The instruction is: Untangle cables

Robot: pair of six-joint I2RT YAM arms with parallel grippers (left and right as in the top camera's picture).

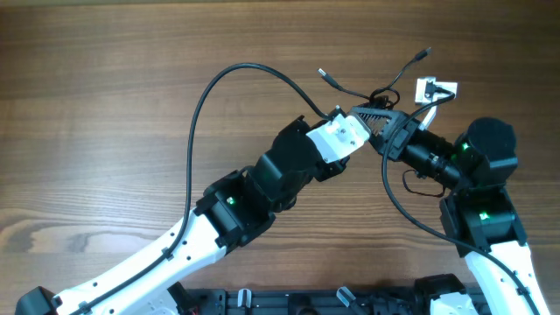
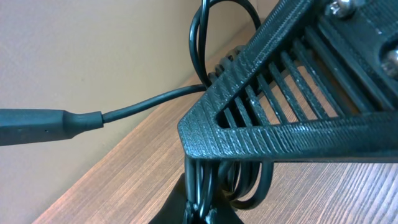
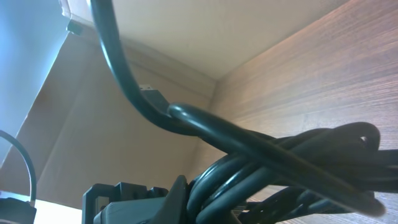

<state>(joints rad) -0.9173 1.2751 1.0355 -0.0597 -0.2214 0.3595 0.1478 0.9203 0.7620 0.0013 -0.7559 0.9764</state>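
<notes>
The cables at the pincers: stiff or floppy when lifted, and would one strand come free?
Likely floppy: the cables curl in loose loops, their ends sticking out in the air above the table. Probably light, being thin cords with a small plug. Strands lie packed together in the right wrist view, so pulling one would likely drag the rest.

The cables (image 1: 381, 94) were held bunched in the air above the counter (image 1: 105, 79), far and right of its middle. The left claw (image 1: 340, 117) reached them from the left and the right claw (image 1: 390, 123) from the right. Loose strands ran left and farther back.
</notes>
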